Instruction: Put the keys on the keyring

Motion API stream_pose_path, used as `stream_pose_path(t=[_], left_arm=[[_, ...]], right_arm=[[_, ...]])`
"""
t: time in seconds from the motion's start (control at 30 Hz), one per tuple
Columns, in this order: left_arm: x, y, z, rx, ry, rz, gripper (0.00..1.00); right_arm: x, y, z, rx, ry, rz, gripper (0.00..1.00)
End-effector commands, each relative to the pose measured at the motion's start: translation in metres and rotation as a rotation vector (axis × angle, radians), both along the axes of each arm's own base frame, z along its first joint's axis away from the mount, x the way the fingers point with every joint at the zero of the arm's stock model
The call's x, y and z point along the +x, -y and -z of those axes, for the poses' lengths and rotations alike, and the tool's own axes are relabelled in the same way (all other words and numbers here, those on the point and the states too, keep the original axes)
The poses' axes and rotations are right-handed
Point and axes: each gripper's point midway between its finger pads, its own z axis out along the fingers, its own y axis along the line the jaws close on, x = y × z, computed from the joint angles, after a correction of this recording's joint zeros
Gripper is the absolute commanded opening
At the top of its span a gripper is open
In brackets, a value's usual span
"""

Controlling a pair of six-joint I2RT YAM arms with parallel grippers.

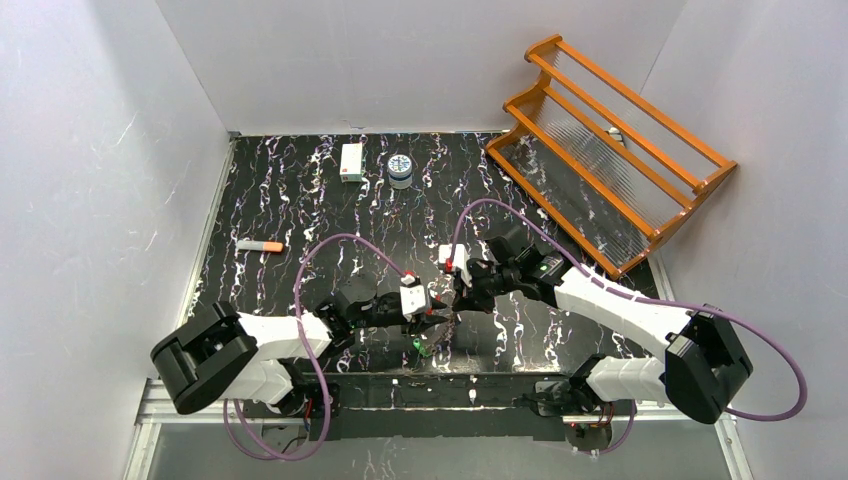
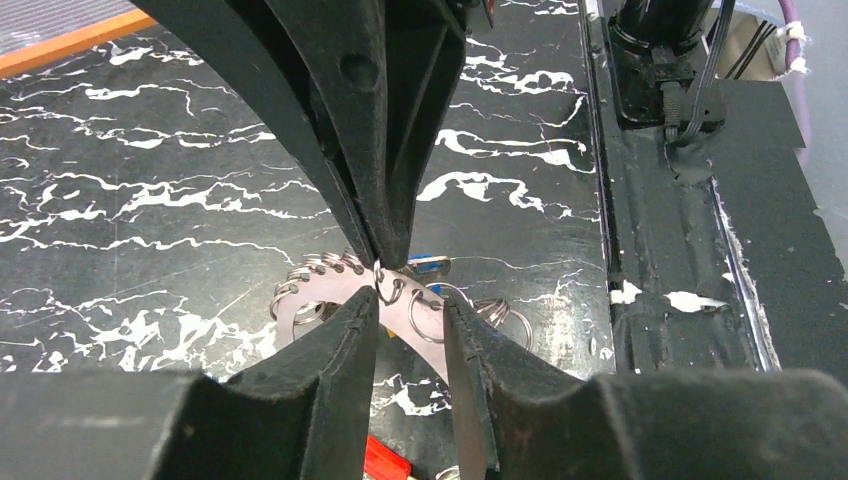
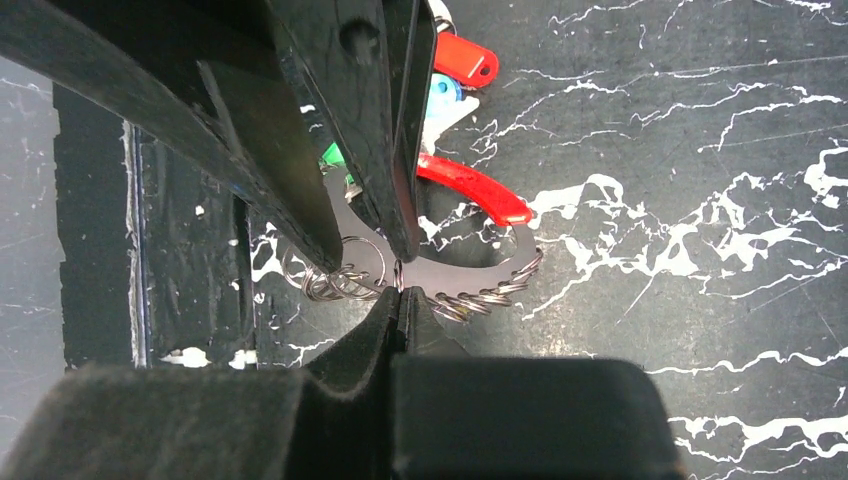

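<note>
A curved grey metal plate (image 2: 330, 290) hung with several thin silver rings is held up between my two grippers just above the table. My right gripper (image 3: 399, 292) is shut on one small keyring (image 2: 392, 290) threaded through the plate. My left gripper (image 2: 412, 310) has its jaws apart on either side of that stretch of plate, and the table top shows through the gap. Keys lie underneath: a red-capped key (image 3: 465, 62), a blue one (image 3: 441, 100) and a green one (image 3: 335, 160). In the top view the left gripper (image 1: 432, 322) and right gripper (image 1: 453, 300) meet tip to tip.
An orange wooden rack (image 1: 610, 150) stands at the back right. A white box (image 1: 351, 161) and a small round tin (image 1: 401, 170) sit at the back, and an orange-tipped marker (image 1: 260, 245) lies at the left. The table's near edge (image 1: 470, 385) runs just in front of the grippers.
</note>
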Motion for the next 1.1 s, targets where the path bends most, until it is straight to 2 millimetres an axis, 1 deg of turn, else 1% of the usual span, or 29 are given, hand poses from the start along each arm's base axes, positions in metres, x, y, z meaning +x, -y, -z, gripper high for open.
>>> stream_pose_path(t=[0.0,0.13,0.3,0.43,0.57,0.83,0.87,0.97,1.0,1.07], left_arm=[[0.001,0.011,-0.015,-0.047,0.024,0.028,0.28],[0.005,0.013,-0.013,-0.044,0.017,0.007,0.25],[0.012,0.015,-0.017,-0.053,0.015,-0.027,0.21],[0.015,0.015,-0.015,-0.046,0.015,-0.039,0.14],[0.012,0.016,-0.011,-0.035,0.017,-0.021,0.0],[0.016,0.014,-0.011,-0.032,0.036,-0.043,0.0],[0.017,0.013,-0.011,-0.033,0.035,-0.05,0.0],[0.02,0.011,-0.013,-0.039,0.026,-0.074,0.0],[0.021,0.01,-0.014,-0.043,0.024,-0.085,0.0],[0.024,0.007,-0.017,-0.051,0.019,-0.116,0.0]], right_arm=[[-0.001,-0.015,-0.028,0.101,0.03,-0.036,0.01],[-0.002,-0.016,-0.029,0.105,0.021,-0.042,0.01],[-0.003,-0.016,-0.028,0.104,0.024,-0.045,0.01],[-0.003,-0.016,-0.029,0.106,0.027,-0.046,0.01],[-0.003,-0.015,-0.03,0.108,0.033,-0.044,0.01],[0.0,-0.017,-0.035,0.119,0.048,-0.033,0.01],[0.001,-0.017,-0.036,0.123,0.054,-0.028,0.06],[0.001,-0.019,-0.043,0.155,0.065,-0.016,0.36],[0.001,-0.019,-0.046,0.17,0.074,-0.014,0.44],[0.001,-0.019,-0.053,0.21,0.087,0.005,0.56]])
